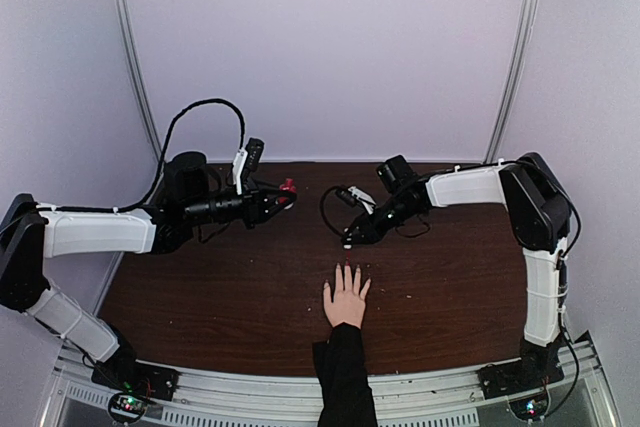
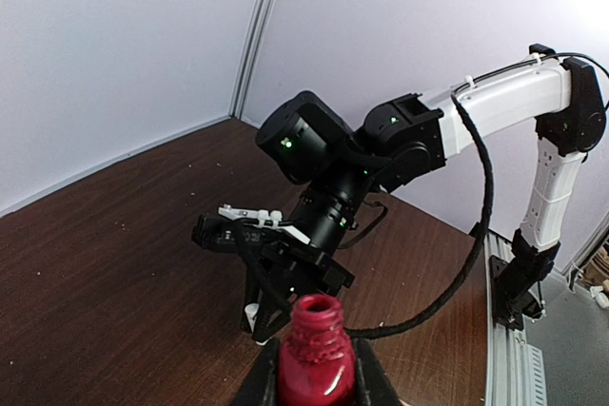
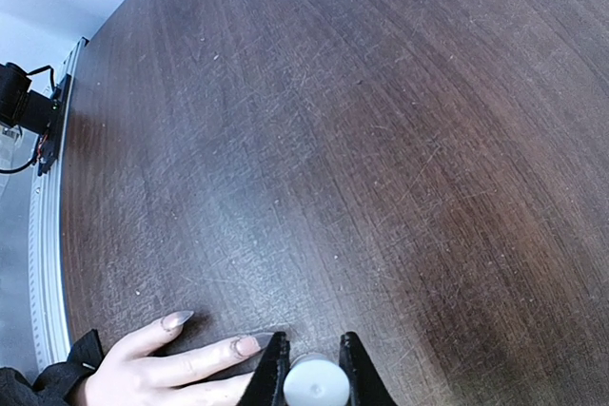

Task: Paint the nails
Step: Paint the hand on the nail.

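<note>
While uncapped, red bottle between left jaws.

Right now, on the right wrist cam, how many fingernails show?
2 nails: one at lower left on the outer finger, the other beside the right gripper holding a white cap. The hand runs off frame, so more may be hidden.

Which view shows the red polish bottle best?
The left wrist view: the red bottle sits close in the foreground, uncapped, threaded neck up, clamped in the left gripper. The top external view shows the bottle only as a small red spot at that gripper's tip. The right wrist view misses it entirely.
</note>
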### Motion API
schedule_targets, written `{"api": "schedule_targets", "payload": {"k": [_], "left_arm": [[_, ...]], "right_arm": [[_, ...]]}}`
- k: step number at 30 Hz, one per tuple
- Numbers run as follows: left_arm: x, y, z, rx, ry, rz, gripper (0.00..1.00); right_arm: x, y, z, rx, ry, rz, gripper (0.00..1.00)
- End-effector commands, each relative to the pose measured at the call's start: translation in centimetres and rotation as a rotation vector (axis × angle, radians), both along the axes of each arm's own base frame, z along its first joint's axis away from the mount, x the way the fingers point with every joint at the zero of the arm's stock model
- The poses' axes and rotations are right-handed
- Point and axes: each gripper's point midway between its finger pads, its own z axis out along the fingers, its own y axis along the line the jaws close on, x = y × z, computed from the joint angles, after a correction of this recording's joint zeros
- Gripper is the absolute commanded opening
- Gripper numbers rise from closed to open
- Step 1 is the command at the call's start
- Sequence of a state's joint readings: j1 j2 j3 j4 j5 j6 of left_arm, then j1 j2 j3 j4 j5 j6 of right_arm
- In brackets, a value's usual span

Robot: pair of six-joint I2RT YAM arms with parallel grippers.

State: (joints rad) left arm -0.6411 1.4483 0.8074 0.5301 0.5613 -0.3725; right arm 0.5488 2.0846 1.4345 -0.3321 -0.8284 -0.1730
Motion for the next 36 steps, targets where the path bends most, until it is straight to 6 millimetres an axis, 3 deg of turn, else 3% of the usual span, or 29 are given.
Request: {"api": "schedule_targets", "payload": {"k": [1, 9, 17, 25, 36], "left_arm": [[0.4, -0.1, 1.3, -0.032, -0.051, -0.001, 0.00], [0.4, -0.1, 1.3, -0.033, -0.051, -0.001, 0.00], [0.3, 0.0, 1.6, -0.039, -0.053, -0.002, 0.00], [0.2, 0.1, 1.6, -0.041, -0.051, -0.005, 0.00], [0.1, 0.1, 1.6, -0.041, -0.051, -0.007, 0.00]], "right_arm": [[1.1, -0.2, -0.4, -0.008, -0.013, -0.029, 0.00], [1.3, -0.3, 0.1, -0.005, -0.033, -0.045, 0.00], [1.5, -0.6, 1.9, 0.022, -0.068, -0.058, 0.00], [0.3, -0.8, 3.5, 0.049, -0.073, -0.029, 0.00], [-0.8, -0.6, 2.9, 0.063, -0.017, 0.013, 0.00]]}}
